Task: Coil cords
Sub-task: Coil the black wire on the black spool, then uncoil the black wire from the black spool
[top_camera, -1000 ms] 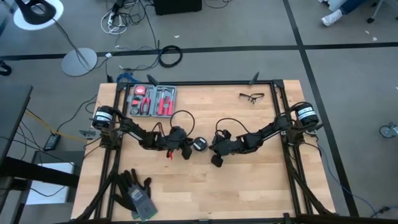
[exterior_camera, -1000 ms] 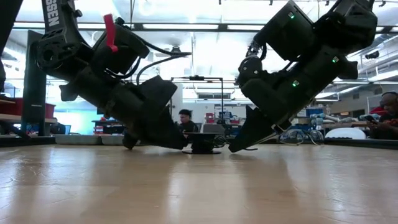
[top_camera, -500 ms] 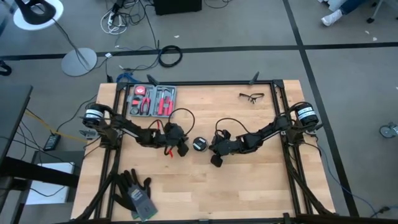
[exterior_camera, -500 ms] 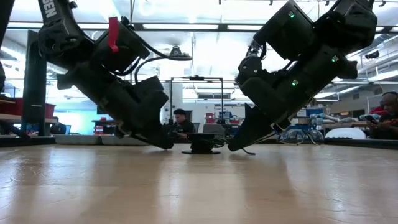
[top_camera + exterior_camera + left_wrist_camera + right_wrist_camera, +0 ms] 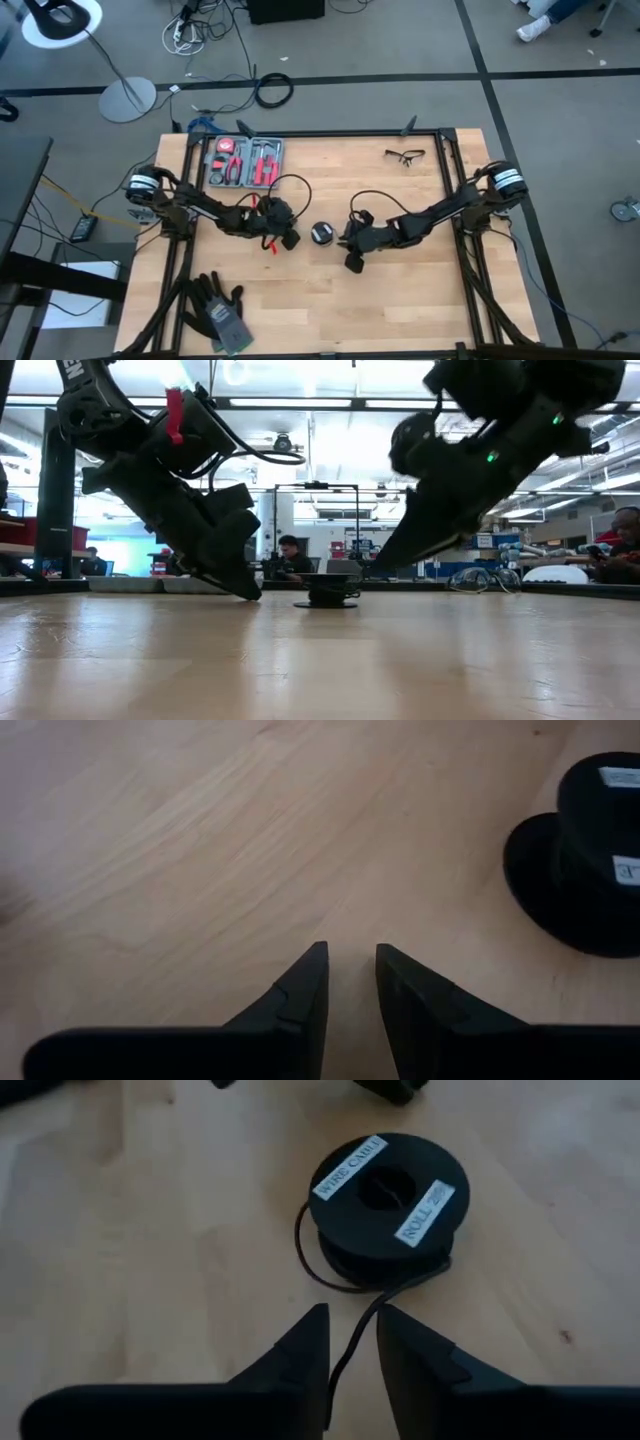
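A small black puck-like spool (image 5: 385, 1200) with white labels stands on the wooden table (image 5: 400, 300), also seen in the high view (image 5: 321, 232) and the low view (image 5: 325, 590). Its thin black cord (image 5: 302, 1250) loops off the spool and runs into the gap of my right gripper (image 5: 352, 1320), which is open and raised just right of the spool (image 5: 345, 240). My left gripper (image 5: 352, 960) is narrowly open with nothing between its fingers, a little left of the spool (image 5: 289, 241), tips near the table (image 5: 248, 592). My right gripper has the cord's free stretch (image 5: 347, 1352) passing between its two fingers, which come slanting down from the table's right. The gap is wider than the cord, and I cannot tell whether either finger touches it.
An open tool case with red-handled pliers (image 5: 245, 162) lies at the far left, safety glasses (image 5: 405, 155) at the far right, dark gloves (image 5: 220, 308) at the near left. Bare wood lies in front of the spool and to the near right.
My right gripper has risen off the table beside the spool. My left gripper has drawn back toward the table's left edge, away from the spool, and tipped more steeply. The spool has stayed in place.
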You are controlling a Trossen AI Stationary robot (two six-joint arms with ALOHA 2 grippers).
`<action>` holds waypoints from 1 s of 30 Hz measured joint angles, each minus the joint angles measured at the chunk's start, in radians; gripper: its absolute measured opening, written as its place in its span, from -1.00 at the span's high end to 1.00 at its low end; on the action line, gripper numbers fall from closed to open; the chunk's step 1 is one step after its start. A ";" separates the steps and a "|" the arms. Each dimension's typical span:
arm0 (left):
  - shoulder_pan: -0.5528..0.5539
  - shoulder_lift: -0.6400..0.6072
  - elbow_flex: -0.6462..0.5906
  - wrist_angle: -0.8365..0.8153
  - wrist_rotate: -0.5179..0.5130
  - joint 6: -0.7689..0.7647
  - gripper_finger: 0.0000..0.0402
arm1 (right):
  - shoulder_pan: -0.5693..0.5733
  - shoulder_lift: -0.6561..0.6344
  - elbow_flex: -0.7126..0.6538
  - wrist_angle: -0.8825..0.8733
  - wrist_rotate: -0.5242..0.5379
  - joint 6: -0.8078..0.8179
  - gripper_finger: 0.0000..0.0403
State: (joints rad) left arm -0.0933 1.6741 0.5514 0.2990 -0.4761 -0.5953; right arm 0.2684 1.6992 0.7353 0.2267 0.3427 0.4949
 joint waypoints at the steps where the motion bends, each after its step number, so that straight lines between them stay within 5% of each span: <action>1: 0.000 0.000 0.000 -0.002 -0.001 0.000 0.54 | 0.005 -0.020 0.000 -0.026 -0.001 0.000 0.57; 7: 0.000 0.000 0.000 -0.005 -0.001 -0.011 0.54 | 0.024 -0.116 0.000 -0.151 0.001 0.019 0.56; 26: 0.000 -0.001 0.000 0.007 0.038 -0.015 0.54 | 0.025 -0.123 0.000 -0.209 -0.007 0.005 0.54; 30: -0.028 -0.001 0.000 0.058 0.099 0.122 0.54 | 0.027 -0.122 0.000 -0.276 0.038 -0.005 0.55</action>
State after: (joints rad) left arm -0.1211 1.6730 0.5510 0.3573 -0.3771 -0.4731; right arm 0.2950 1.5768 0.7349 -0.0494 0.3808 0.4902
